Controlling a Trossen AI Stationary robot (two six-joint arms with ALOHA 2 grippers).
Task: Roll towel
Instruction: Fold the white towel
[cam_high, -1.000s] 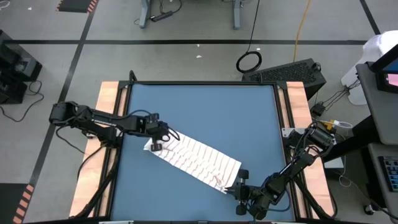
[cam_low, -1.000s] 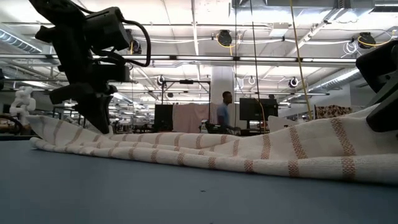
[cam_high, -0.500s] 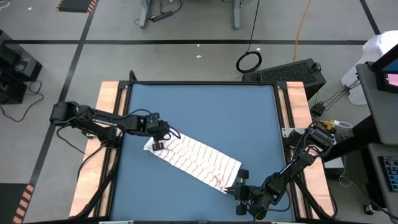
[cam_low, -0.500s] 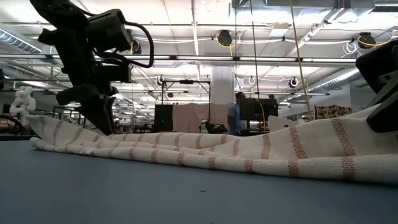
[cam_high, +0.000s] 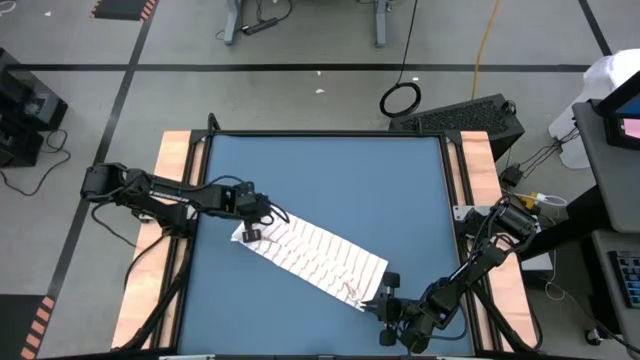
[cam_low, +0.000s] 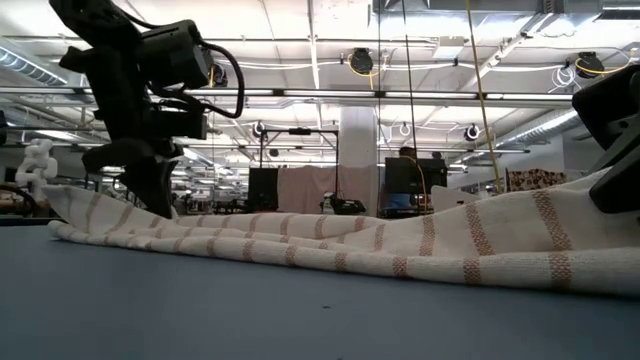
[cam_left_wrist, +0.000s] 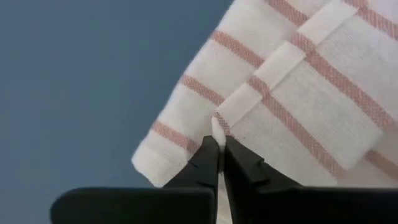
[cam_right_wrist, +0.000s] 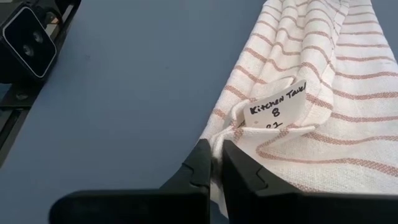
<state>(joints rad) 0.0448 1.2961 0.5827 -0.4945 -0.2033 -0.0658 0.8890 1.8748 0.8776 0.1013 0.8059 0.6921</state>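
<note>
While the high view shows the whole towel (cam_high: 310, 252) as a long folded strip on the blue table (cam_high: 330, 170), it does not show the fingers clearly; for that the wrist views are needed. In the left wrist view the left gripper (cam_left_wrist: 220, 144) is clenched on the edge of a folded hem of the towel (cam_left_wrist: 292, 106), the two dark fingers almost touching each other w/ only the thin cloth between. In the right wrist view the right gripper (cam_right_wrist: 216, 151) is clenched on the towel (cam_right_wrist: 311, 106) corner, just beside a small white tag (cam_right_wrist: 278, 106) w/ handwritten words "Kitchen Towel 8". This tag is not visible in the high view.

Low view shows what the top view cannot: the towel (cam_low: 330, 245) is not flat, its surface is wrinkled, and the end near the right gripper is raised off the table. The left gripper (cam_low: 150, 195) comes down to the other end of the cloth. A person (cam_low: 405, 180) stands in the room far behind.

Long axis of the towel runs diagonally: one end lies near the table's left side by the left gripper (cam_high: 250, 232), the other end points to the table's front right corner, where the right gripper (cam_high: 378, 299) holds it. Stripes are reddish and go across the strip.
</note>
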